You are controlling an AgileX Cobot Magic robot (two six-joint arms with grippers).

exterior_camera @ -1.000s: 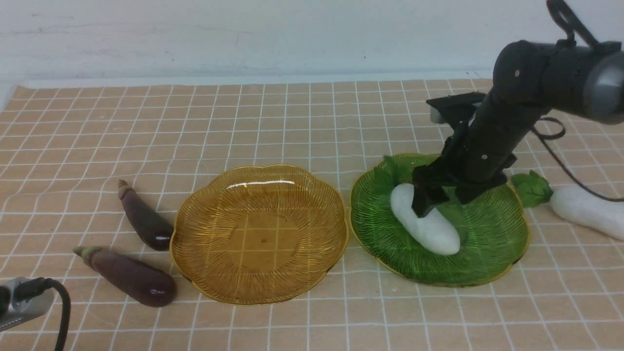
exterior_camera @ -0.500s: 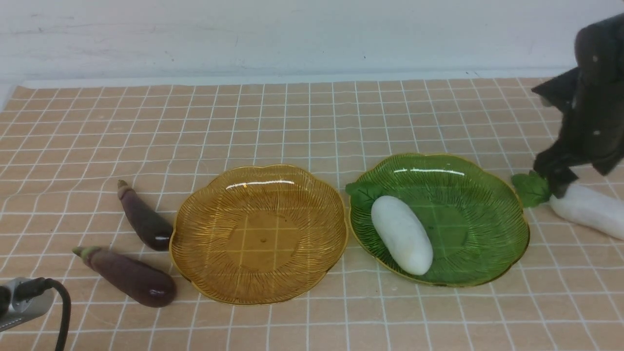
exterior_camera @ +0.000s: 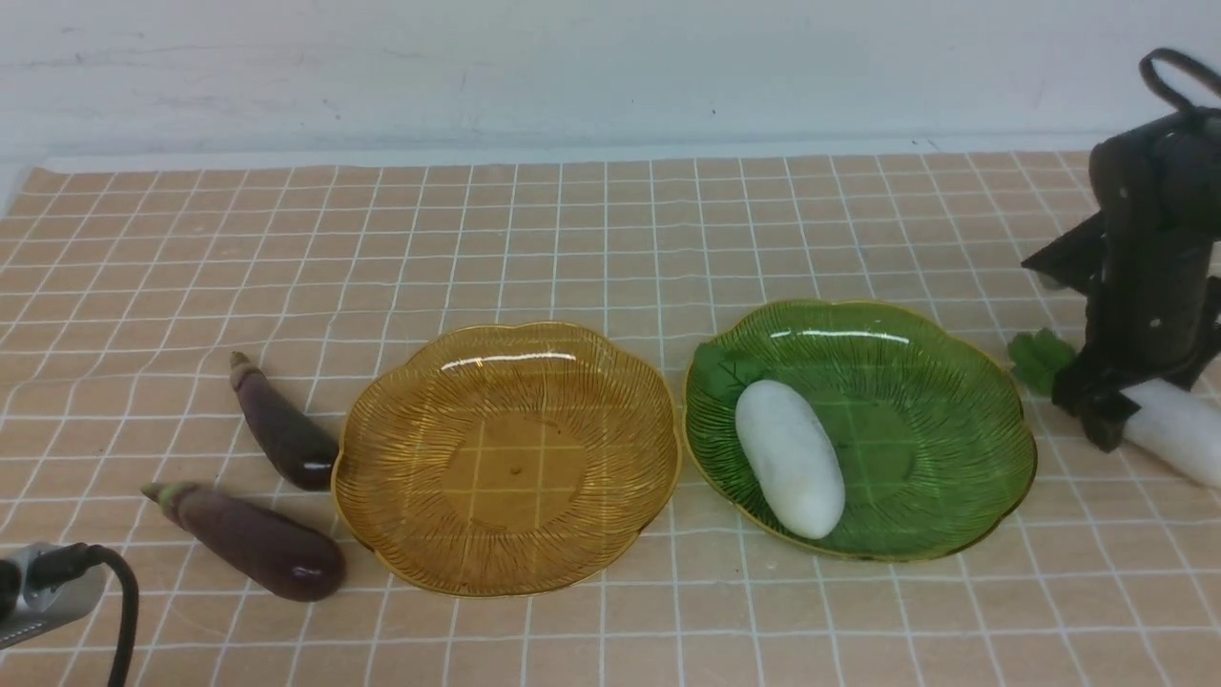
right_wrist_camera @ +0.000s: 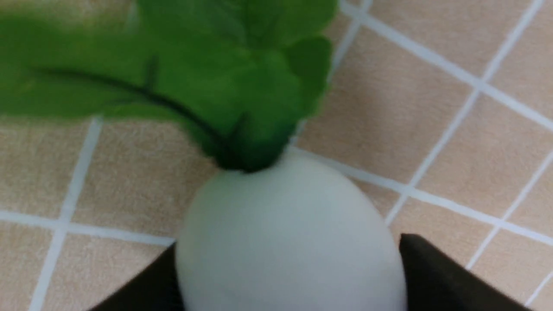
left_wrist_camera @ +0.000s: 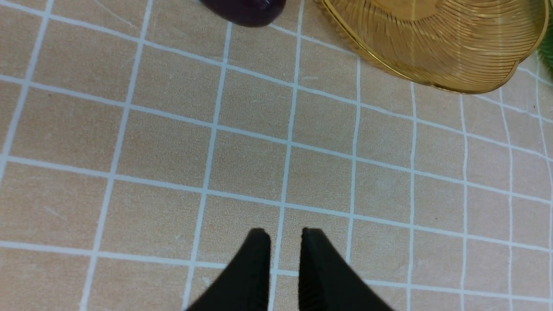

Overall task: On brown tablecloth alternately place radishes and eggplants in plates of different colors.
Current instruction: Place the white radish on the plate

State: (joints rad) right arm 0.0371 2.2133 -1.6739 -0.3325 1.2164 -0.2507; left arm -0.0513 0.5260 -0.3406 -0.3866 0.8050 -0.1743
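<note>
wall (exterior_camera: 572, 67): white, upright, beyond the table's (exterior_camera: 572, 248) far edge | scuffs (exterior_camera: 105, 57): faint, grayish, on the wall toward the far left corner | speck (exterior_camera: 714, 112): small, dark, on the wall, right of the far edge's middle

Even, soft light falls ahead of my fingers, glinting in thin white streaks on the amber plate (exterior_camera: 515, 477) and the green plate (exterior_camera: 916, 448). Close between my right fingers (right_wrist_camera: 436, 268), the radish (right_wrist_camera: 289, 242) looks blurred, its near leaves (right_wrist_camera: 65, 73) softer still
</note>
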